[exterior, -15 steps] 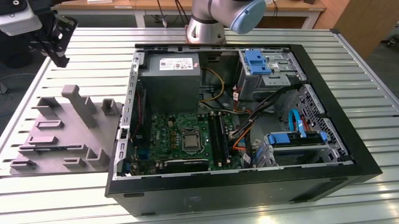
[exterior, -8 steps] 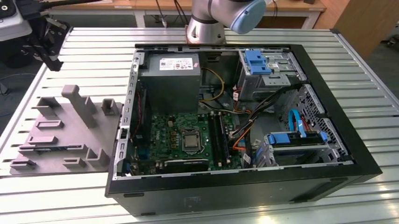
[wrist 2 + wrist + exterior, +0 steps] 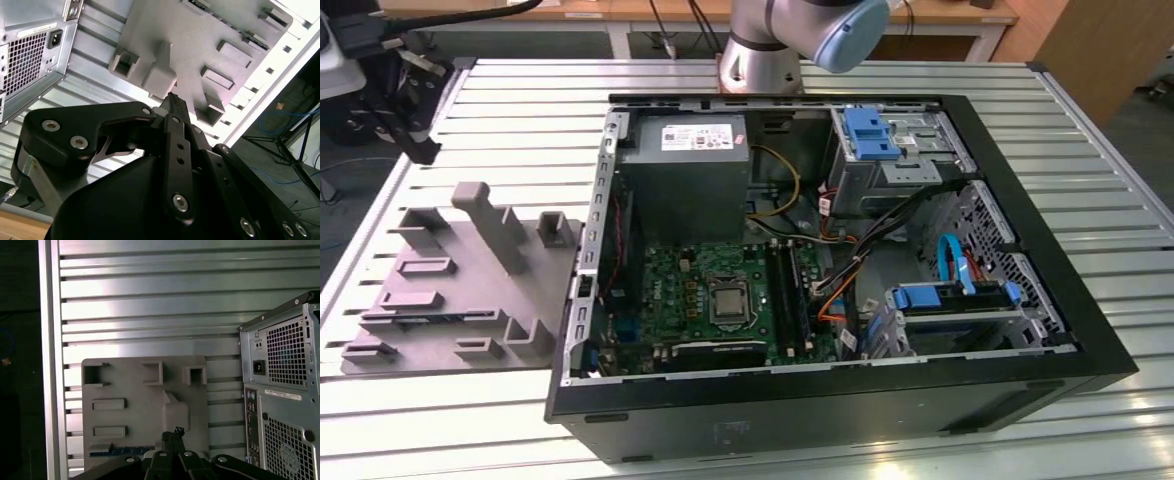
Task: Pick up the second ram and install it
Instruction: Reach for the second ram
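Gripper [image 3: 172, 433], fingers pressed together and holding nothing, hangs above the grey holder [image 3: 145, 390] on the slatted table [image 3: 150, 305]. The ram [image 3: 122, 451] sits in a slot along one holder edge, near a corner, apart from the fingertips. The open case [image 3: 854, 415] stands beside the holder.

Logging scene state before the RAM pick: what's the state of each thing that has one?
gripper: shut, empty, pointed at the grey fixture, not touching it.
second ram: lying in a slot of the grey fixture, not gripped.
PC case: on its side, side panel off, inside exposed.
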Available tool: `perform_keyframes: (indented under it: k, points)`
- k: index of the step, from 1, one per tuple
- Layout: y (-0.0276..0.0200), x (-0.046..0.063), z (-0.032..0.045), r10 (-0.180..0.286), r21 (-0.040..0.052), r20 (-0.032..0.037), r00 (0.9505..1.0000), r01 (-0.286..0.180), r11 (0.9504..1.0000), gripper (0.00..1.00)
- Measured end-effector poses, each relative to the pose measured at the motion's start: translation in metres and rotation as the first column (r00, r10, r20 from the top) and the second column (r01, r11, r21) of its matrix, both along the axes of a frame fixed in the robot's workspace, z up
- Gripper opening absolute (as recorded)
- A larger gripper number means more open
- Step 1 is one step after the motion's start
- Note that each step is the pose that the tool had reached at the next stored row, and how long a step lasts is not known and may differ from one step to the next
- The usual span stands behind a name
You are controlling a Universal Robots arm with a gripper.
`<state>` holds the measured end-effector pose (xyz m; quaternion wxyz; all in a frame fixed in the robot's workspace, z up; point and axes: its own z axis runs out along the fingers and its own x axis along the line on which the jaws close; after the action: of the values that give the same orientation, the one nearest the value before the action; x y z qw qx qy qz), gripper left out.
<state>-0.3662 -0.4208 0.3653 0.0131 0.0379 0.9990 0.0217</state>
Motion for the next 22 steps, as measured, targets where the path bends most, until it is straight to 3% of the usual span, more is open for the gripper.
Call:
perform_keyframes:
  k: [22]
  points:
    - [-0.0295,-0.015,-0.0160,0.000,0.0000,-0.0001,1.0000,0.000,1.0000,0.11]
